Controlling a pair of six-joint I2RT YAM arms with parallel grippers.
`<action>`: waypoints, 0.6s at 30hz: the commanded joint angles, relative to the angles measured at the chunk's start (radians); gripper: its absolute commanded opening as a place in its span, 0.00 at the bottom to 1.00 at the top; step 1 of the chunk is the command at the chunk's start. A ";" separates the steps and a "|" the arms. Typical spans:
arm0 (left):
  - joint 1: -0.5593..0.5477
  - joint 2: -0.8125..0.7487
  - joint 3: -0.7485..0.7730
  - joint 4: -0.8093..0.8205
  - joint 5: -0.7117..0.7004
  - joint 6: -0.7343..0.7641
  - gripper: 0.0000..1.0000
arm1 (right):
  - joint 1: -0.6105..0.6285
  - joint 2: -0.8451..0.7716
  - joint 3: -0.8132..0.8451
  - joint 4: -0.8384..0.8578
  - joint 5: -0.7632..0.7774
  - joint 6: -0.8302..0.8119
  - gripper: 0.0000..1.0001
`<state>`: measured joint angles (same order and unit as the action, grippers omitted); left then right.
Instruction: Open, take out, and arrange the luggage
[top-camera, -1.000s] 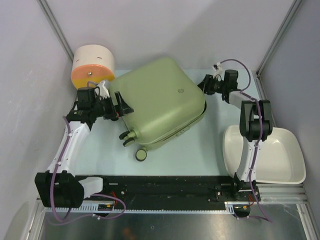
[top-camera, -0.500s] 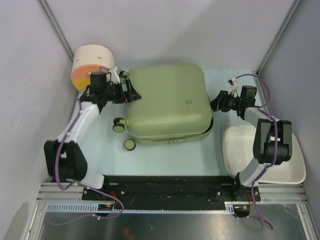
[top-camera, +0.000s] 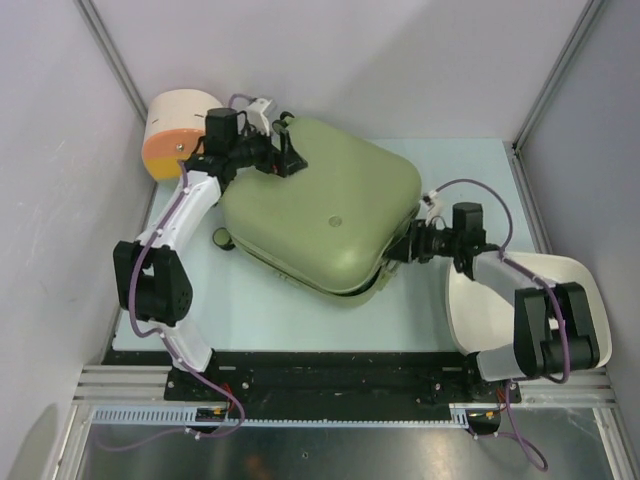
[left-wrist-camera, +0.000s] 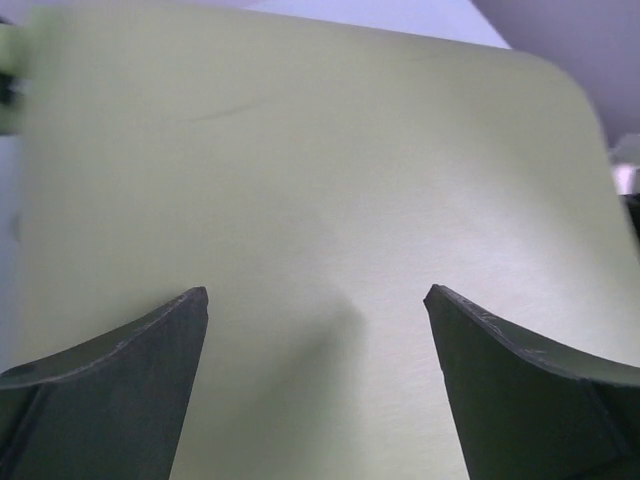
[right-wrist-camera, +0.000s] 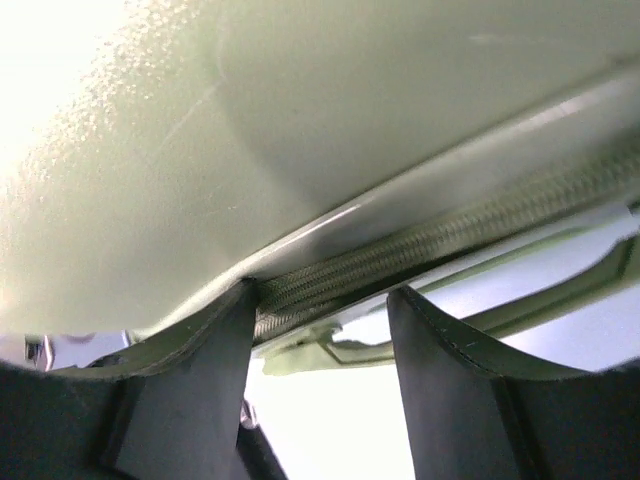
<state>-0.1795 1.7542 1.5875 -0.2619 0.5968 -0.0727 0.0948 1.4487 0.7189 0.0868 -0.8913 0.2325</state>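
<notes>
Drum container (top-camera: 178, 125): upper left of the frame, on its side, just beside the left arm.
Left pincer (top-camera: 287, 158): at the luggage's upper left edge, fingers (left-wrist-camera: 120, 350) spread wide with only flat shell showing between them; it holds nothing.
Luggage (top-camera: 320, 205): middle of the surface (top-camera: 270, 310), lying flat and skewed, with its longer run going, as far as I can judge, from upper left to lower right. It looks shut.
Zip seam (right-wrist-camera: 450, 240): on the lower right edge, running straight across the right pincer's gap.
Right pincer (top-camera: 398, 250): at that lower right corner and nearer the seam, so the opening looks like its job. The fingers are partly apart and I see no grip on anything.
Basin (top-camera: 575, 300): lower right, under the right arm.
Count: one luggage, one drum container, one basin, two pincers, more than one wheel (top-camera: 222, 238) showing.
</notes>
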 joint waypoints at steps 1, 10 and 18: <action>-0.071 -0.097 0.011 -0.106 0.112 -0.009 0.98 | 0.172 -0.095 -0.104 0.027 -0.034 0.050 0.60; -0.015 -0.462 -0.202 -0.106 0.032 -0.101 1.00 | 0.252 -0.335 -0.139 -0.062 0.118 -0.131 0.61; 0.018 -0.679 -0.403 -0.108 -0.046 -0.173 1.00 | 0.390 -0.525 -0.139 -0.275 0.418 -0.229 0.61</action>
<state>-0.1726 1.1103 1.2530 -0.3611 0.6048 -0.1787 0.3862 0.9699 0.5739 -0.0982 -0.6998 0.0738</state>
